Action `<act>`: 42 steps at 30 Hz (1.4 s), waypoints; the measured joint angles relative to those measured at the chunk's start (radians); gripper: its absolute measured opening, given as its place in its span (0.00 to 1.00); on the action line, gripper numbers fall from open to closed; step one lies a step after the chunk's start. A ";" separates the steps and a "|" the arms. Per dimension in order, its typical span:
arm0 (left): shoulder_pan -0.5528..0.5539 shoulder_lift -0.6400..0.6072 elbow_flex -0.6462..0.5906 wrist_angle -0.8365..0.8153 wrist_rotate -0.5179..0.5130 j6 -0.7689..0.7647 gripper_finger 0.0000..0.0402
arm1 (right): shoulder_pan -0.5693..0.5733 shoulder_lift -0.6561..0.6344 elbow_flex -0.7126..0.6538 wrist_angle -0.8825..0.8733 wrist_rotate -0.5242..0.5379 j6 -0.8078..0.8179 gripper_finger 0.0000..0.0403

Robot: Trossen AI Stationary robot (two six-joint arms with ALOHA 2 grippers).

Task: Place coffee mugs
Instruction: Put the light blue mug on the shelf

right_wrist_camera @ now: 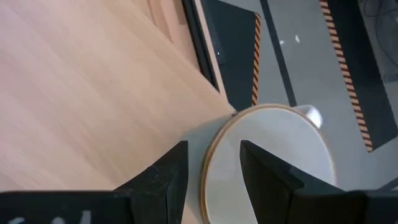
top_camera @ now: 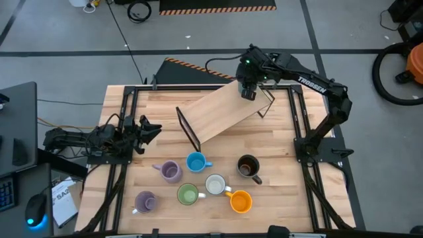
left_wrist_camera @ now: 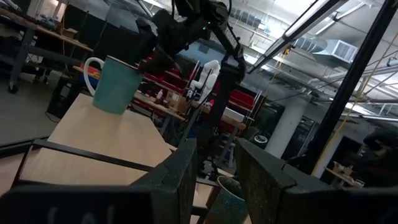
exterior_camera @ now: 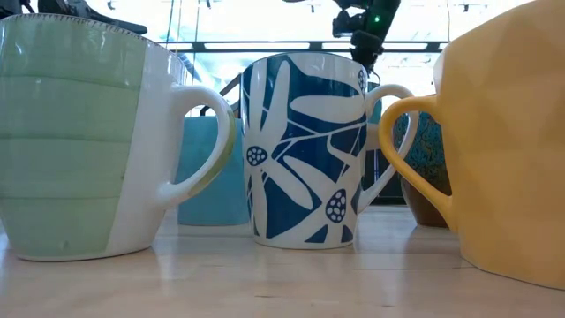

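Seven mugs stand on their bases at the table's near middle: two lilac, blue, green, white, orange and dark brown. An eighth, teal outside and white inside, is at my right gripper, on the far end of a slanted wooden shelf. My left gripper waits open at the table's left, touching nothing. My right gripper comes from above, pointing down, its fingers part open around the teal mug's wall at the rim, opposite the handle. One finger is inside the mug and one outside. The base rests on the shelf board.
The wooden shelf lies slanted across the table's middle on black wire legs. A black frame runs along the table's edges. In the low view the green, white-and-blue and orange mugs fill the foreground.
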 joint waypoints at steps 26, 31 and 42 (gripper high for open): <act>0.000 0.000 0.000 -0.005 0.000 0.000 0.29 | -0.033 0.002 -0.047 -0.007 -0.045 -0.179 0.24; 0.000 0.000 0.000 -0.005 0.000 0.000 0.29 | -0.038 0.002 -0.047 -0.011 -0.046 -0.243 0.24; 0.000 0.000 0.000 -0.005 0.000 -0.001 0.29 | -0.069 0.002 -0.047 -0.007 -0.086 -0.360 0.24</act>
